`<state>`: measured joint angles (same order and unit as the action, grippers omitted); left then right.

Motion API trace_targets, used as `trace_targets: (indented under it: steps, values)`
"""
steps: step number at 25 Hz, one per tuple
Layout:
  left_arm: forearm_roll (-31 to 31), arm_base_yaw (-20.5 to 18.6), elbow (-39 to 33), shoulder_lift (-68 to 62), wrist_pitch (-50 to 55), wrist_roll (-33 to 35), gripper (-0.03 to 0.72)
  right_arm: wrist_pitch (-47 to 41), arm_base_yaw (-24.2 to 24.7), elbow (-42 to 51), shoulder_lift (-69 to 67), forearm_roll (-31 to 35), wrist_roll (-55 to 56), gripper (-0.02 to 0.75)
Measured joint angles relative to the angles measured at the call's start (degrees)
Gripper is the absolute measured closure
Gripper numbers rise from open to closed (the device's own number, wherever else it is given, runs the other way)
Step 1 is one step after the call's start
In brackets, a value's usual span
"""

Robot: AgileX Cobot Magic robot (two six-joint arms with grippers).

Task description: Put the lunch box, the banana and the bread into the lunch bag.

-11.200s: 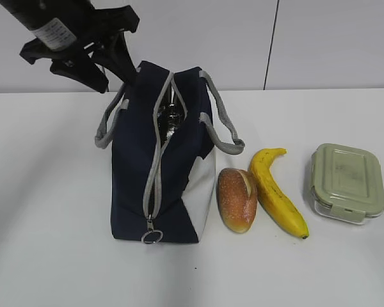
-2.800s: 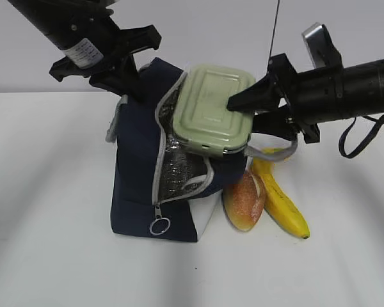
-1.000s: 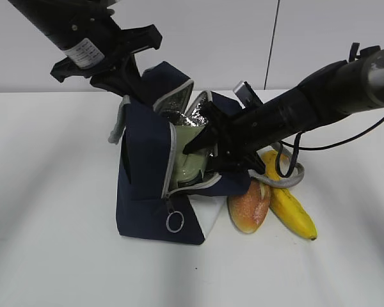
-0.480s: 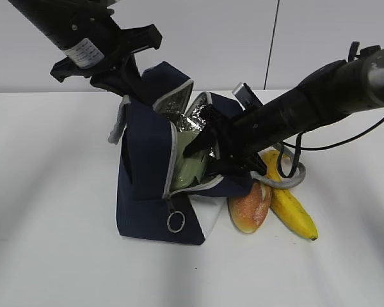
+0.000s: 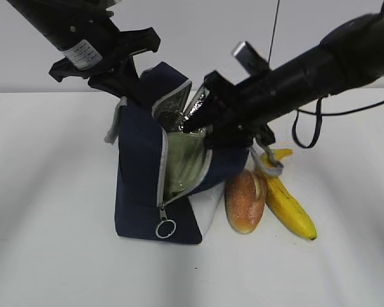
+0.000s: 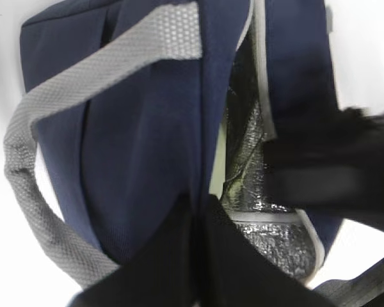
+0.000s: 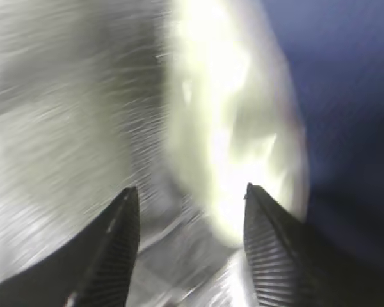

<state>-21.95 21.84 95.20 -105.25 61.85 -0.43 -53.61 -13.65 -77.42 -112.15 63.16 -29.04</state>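
Pale green plastic now shows deep inside the lunch bag (image 5: 160, 185): the lunch box (image 5: 185, 160) stands on its edge against the silver lining, low in the opening. Half a second ago the right gripper (image 5: 195, 121) was lower, down in the mouth of the bag and close to the lid; now it is lifted to the rim, and in the right wrist view its fingers (image 7: 118, 249) stand apart with nothing between them, only the blurred bright box beyond. So, as I judge, the box is released and the first of three items is placed.

The left gripper (image 5: 125, 86) keeps the far edge of the bag pinched, its fingers closed together on the navy fabric, and this holds the mouth open and the bag a little tilted.

Counting: one bag, one lunch box inside it, one bread (image 5: 244, 199) and one banana (image 5: 287, 203), and two grippers. The bread leans against the white side panel of the bag and the banana lies just beside it on the white bench (image 5: 51, 256), both outside. Two items remain to go in.
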Motion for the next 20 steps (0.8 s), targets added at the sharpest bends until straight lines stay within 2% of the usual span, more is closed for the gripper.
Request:
trace_targets:
  steps: [4, 7, 12, 20]
  values:
    - [0.06, 0.00, 0.00, 0.00, 0.27, 0.43, 0.691, 1.24, 0.00, 3.22, 10.59, -6.75, 0.92, 0.356]
    - [0.37, 0.00, 0.00, 0.00, 0.65, 0.43, 0.691, 4.58, 0.00, 9.52, 18.53, -12.62, 2.05, 0.358]
    - [0.42, 0.00, 0.00, 0.00, 1.19, 0.78, 0.691, 9.70, 0.00, 21.30, 30.46, -17.30, 2.43, 0.358]
    - [0.42, 0.00, 0.00, 0.00, 1.56, 0.85, 0.691, 7.86, 0.00, 25.14, 33.27, -33.05, 4.95, 0.360]
